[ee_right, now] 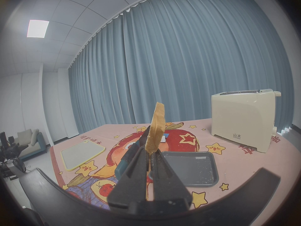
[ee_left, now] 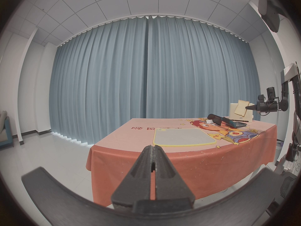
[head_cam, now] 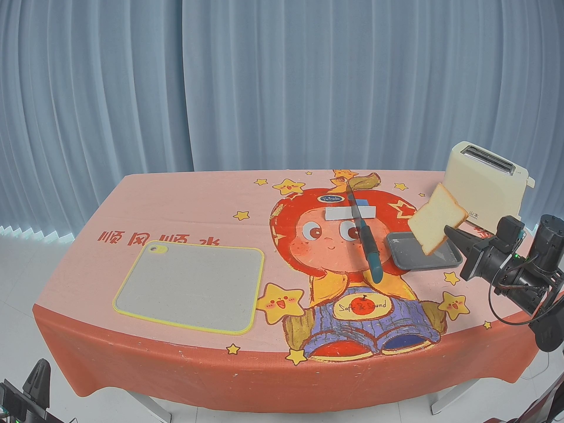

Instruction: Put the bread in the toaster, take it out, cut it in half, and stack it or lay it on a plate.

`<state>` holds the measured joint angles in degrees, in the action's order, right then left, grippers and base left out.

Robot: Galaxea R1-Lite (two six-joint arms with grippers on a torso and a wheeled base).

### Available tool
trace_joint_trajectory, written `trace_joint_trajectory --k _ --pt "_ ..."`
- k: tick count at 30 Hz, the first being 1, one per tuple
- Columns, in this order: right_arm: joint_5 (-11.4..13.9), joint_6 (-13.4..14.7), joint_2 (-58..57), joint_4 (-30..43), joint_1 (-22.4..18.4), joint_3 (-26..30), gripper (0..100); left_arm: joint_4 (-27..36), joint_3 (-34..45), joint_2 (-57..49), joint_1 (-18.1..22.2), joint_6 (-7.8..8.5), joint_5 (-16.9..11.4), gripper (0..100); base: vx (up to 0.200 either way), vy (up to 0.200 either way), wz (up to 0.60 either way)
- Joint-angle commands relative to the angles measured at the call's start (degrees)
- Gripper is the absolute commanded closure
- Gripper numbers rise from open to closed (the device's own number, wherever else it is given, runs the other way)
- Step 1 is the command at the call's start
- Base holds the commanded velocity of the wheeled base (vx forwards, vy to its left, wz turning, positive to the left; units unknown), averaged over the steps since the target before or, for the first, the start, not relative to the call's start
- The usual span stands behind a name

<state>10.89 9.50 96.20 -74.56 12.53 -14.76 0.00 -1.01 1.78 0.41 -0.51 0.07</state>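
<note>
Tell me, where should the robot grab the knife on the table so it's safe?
By its teal handle, coming down from above. The knife lies with the handle at the end nearer the robot. Its blade points away, across a small white block. Closing across the handle's narrow width should keep clear of the sharp edge.

**Colours on the table**

We see a salmon-pink tablecloth printed with a red apple-headed cartoon child, yellow stars and red characters. At lower left is a grey cutting board rimmed in yellow. At centre right are a teal-handled knife, a dark grey tray, pale bread with a tan crust, and a cream toaster. Across the top hangs a blue-grey curtain.
</note>
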Motion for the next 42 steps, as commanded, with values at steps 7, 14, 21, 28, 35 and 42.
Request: trace_joint_trajectory --k 7,14,21,28,35,42 --pt "0.01 0.0 0.92 -0.68 0.12 -0.53 100 0.0 1.01 -0.02 -0.06 -0.02 0.01 100 0.0 0.0 0.0" --pt "0.1 -0.71 -3.21 0.11 -0.14 -1.41 100 0.0 1.01 -0.02 0.02 -0.02 0.01 100 0.0 0.0 0.0" --pt "-0.08 -2.2 -6.64 3.28 1.0 -1.76 100 0.0 1.01 -0.02 0.02 -0.02 0.01 100 0.0 0.0 0.0" --pt "-0.08 -5.19 -8.66 6.62 0.39 -1.15 100 -0.09 1.01 -0.02 0.02 -0.02 0.01 100 0.0 0.0 0.0" --pt "-0.16 -7.47 -12.88 10.49 0.39 -0.53 100 0.0 1.01 0.07 0.02 -0.02 0.01 100 0.0 0.0 0.0" --pt "-0.16 -11.08 -15.25 12.42 0.12 1.23 100 -0.09 1.01 0.07 0.02 -0.02 0.01 100 0.0 0.0 0.0"
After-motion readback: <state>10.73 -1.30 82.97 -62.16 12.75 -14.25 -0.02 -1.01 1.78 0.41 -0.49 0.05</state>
